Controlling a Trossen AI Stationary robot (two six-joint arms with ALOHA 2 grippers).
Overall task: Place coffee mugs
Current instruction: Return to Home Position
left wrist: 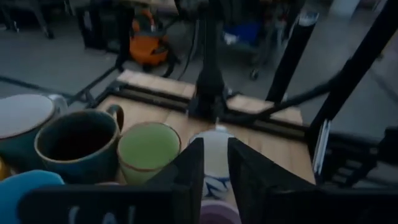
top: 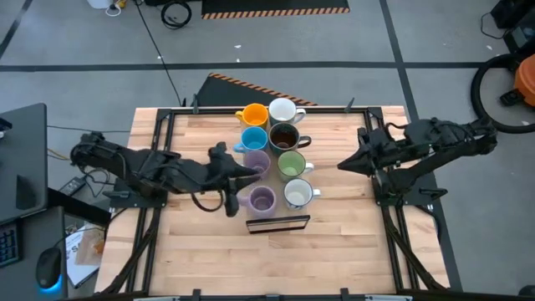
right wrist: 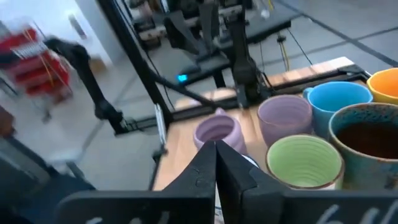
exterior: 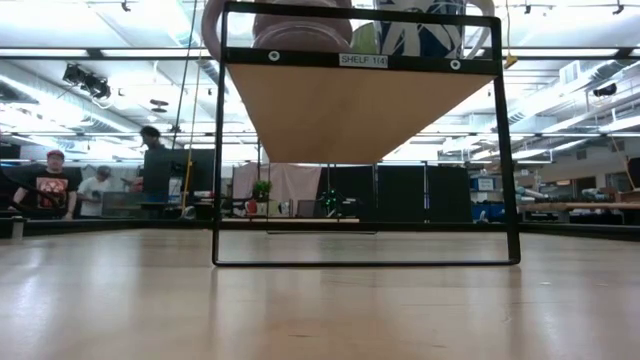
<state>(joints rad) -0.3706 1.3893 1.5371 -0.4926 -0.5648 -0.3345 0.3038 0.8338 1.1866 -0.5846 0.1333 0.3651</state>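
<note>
High view: a wooden table (top: 351, 251) is seen with a black-framed shelf (top: 278, 223) at its middle. The eight coffee mugs (top: 276, 138) are stood upright on it in two columns of four, packed close. The long axis of this block runs from the table's far edge toward its near edge.

In the right-hand column a white mug (top: 282, 110), a dark brown mug (top: 284, 135), a green mug (top: 291, 163) and a second white mug (top: 298, 193) are lined up far to near, with handles turned toward the right arm. In the left-hand column an orange mug (top: 252, 114), a blue mug (top: 254, 138) and two lavender mugs (top: 262, 199) are set likewise.

The left arm is stretched across the table, and the left gripper (left wrist: 215, 149) is held by the lavender pair, its fingers parted and holding nothing. The right gripper (right wrist: 216, 149) is kept apart from the right-hand column, its fingers pressed together and empty.

In the low view a label (exterior: 362, 60) reading "SHELF 1/4" is seen on the frame.
</note>
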